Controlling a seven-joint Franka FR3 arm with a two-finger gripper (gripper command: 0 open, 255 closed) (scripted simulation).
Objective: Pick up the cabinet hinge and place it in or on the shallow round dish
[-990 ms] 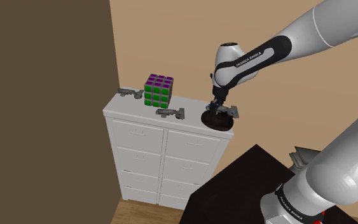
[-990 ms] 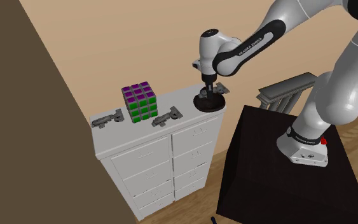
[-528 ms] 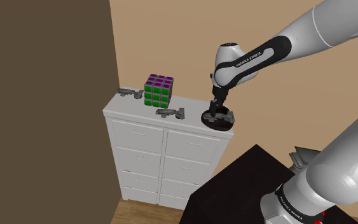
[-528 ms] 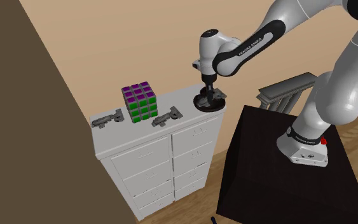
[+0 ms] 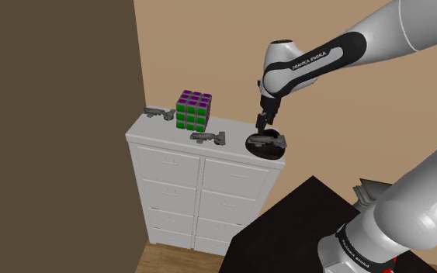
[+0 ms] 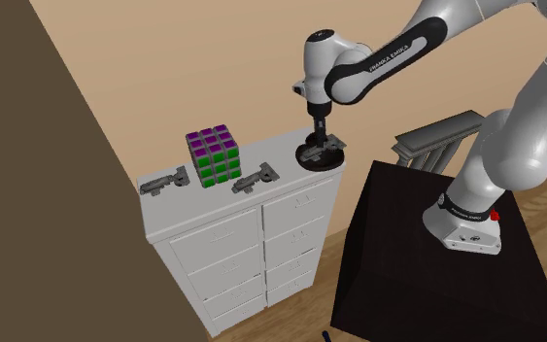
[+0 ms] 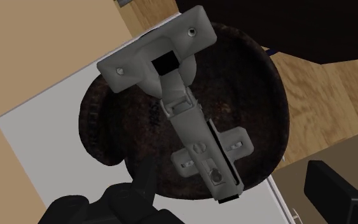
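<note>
Wrist view: cabinet hinge (image 7: 180,114) lies in dark round dish (image 7: 257,95), claw (image 5: 261,122) apart above.
Likely stiff, light, slick; grip across its narrow arm.

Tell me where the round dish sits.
In the shoulder view, the dark dish sits at the right end of the white cabinet's top, holding a hinge.

- Dish (image 7: 263,89): very dark brown, mottled with rusty flecks.
- Hinge (image 7: 182,105) in the dish: plain light grey.
- Left hinges (image 5: 209,138), (image 5: 156,112): the same grey.
- Cube (image 5: 193,111): purple and green squares in a dark grid.
- Drawer chest (image 5: 201,186): white.
- Gripper (image 5: 262,122): black.
- Arm (image 5: 379,31): white with dark joints.
- Stand (image 5: 286,225): black.
- Far wall (image 5: 209,46): tan.
- Left wall (image 5: 53,116): dull brown.
- Floor (image 5: 166,260): wood-grain brown.
</note>
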